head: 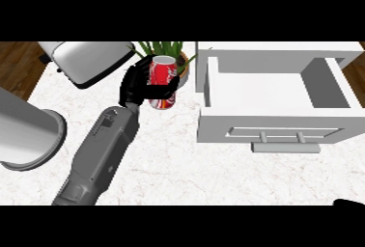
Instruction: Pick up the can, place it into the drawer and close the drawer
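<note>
Looking down on a white marbled stone counter. Finding a big white open drawer sitting just right of the left hand, pulled out and showing a bare floor. Noting a grey round metal bin lying lower left of that hand, a shiny silver toaster upper left, a green leafy plant just behind. Clasping the red cylindrical soda can, black fingers curling round it, outside the drawer. Glimpsing the right hand far lower right, grip impossible to tell.
</note>
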